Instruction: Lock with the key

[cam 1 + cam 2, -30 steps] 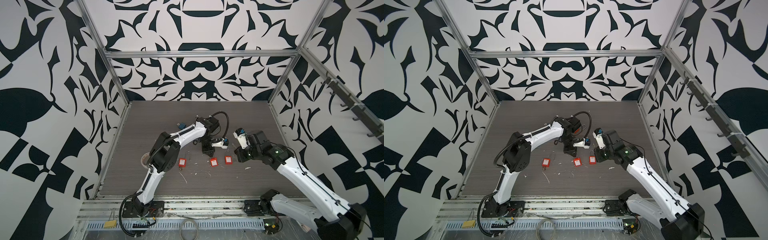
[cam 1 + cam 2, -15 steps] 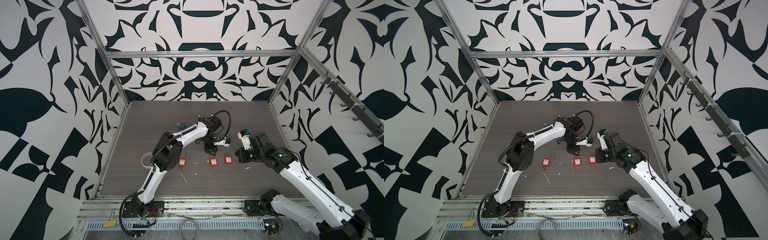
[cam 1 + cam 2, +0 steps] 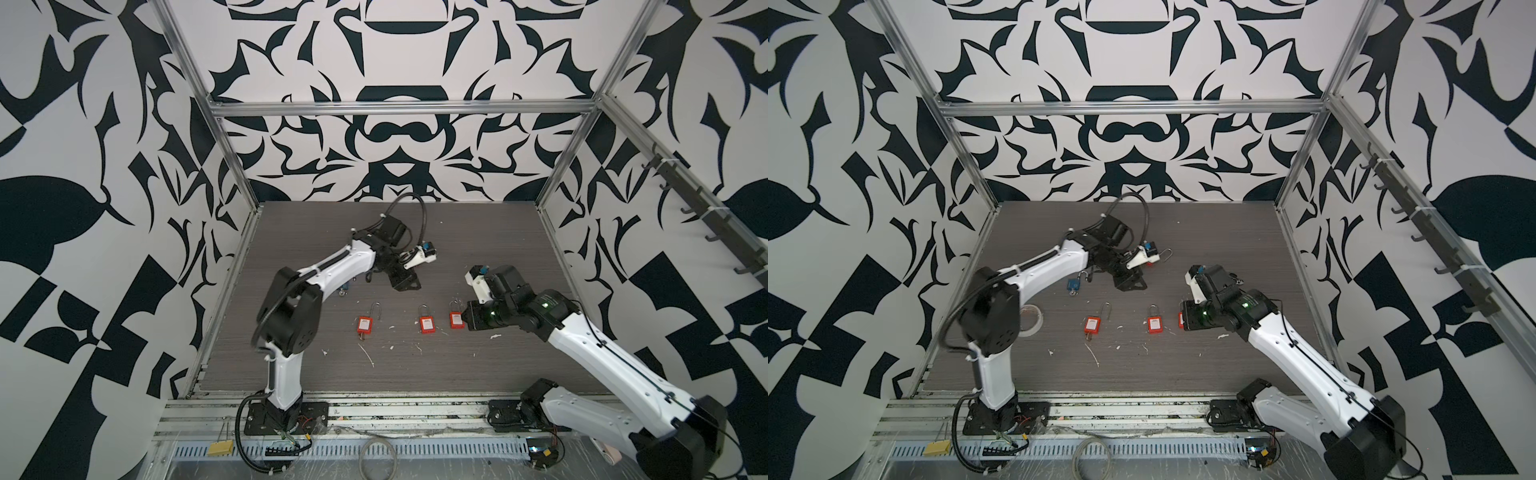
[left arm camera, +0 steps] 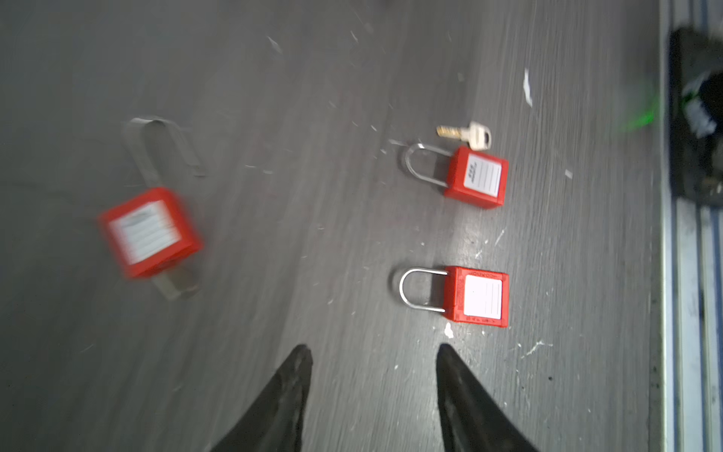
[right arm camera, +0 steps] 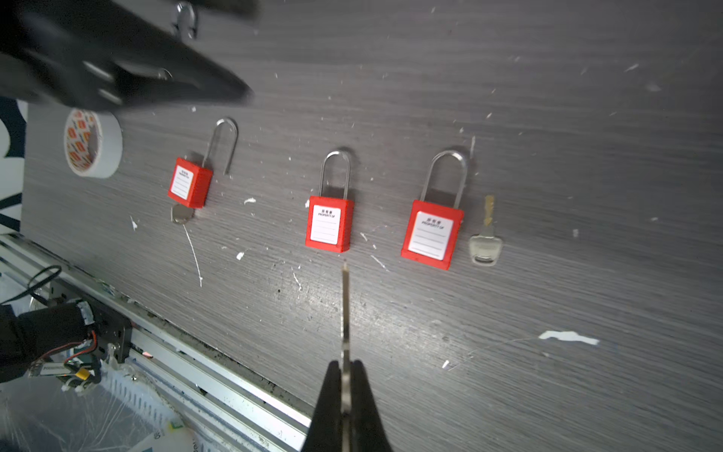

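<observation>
Three red padlocks lie in a row on the table. The left padlock point(image 3: 365, 325) point(image 5: 190, 182) has its shackle open and a key point(image 5: 181, 214) in its base. The middle padlock point(image 3: 426, 324) point(image 5: 330, 223) and the right padlock point(image 3: 456, 320) point(image 5: 432, 235) have closed shackles. A loose key point(image 5: 485, 244) point(image 4: 467, 135) lies beside the right one. My right gripper point(image 5: 345, 364) point(image 3: 467, 320) is shut on another key point(image 5: 345, 313), held edge-on, its tip still well above the table and away from the middle padlock. My left gripper point(image 4: 373, 352) point(image 3: 405, 282) hangs open and empty behind the row.
A blue padlock point(image 3: 1074, 284) lies under the left arm's forearm. A roll of white tape point(image 3: 1030, 318) point(image 5: 92, 143) sits near the table's left edge. White scraps point(image 5: 569, 336) litter the dark wood-grain top. A metal rail point(image 5: 219, 368) runs along the front edge.
My left gripper's jaws have spread apart and it has drawn back a little from the padlocks. My right gripper, still holding its key, has moved down toward the front by the right padlock.
</observation>
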Available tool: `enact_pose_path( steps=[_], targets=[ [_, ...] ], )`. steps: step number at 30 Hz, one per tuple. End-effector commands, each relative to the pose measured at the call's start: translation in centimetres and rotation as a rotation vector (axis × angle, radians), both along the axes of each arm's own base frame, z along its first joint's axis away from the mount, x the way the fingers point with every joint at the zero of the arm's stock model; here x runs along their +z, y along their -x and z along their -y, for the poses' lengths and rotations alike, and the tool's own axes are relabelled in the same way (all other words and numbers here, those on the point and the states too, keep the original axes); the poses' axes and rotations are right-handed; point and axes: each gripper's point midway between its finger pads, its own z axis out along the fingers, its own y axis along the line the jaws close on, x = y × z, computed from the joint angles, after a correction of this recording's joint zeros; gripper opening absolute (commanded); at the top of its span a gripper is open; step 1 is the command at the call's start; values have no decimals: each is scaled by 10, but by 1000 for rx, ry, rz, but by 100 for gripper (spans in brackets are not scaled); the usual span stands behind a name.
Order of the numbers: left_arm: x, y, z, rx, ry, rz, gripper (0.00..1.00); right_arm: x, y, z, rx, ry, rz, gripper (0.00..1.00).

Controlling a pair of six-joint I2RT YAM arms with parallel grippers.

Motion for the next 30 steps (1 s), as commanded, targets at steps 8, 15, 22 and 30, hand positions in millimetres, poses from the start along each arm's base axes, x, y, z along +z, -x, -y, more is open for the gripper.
enact_pose_path(
  steps=[8,15,22,30],
  targets=[
    [61,45,-60,174,265,107,69,-47,-28,-47,61,-33,-101,0],
    [79,62,-82,279,359,159,99,-82,-34,-53,72,6,-176,0],
    [82,62,-84,337,411,134,99,-101,-37,-50,61,13,-214,0],
    [80,51,-94,470,394,98,99,-114,-45,-45,50,30,-223,0]
  ],
)
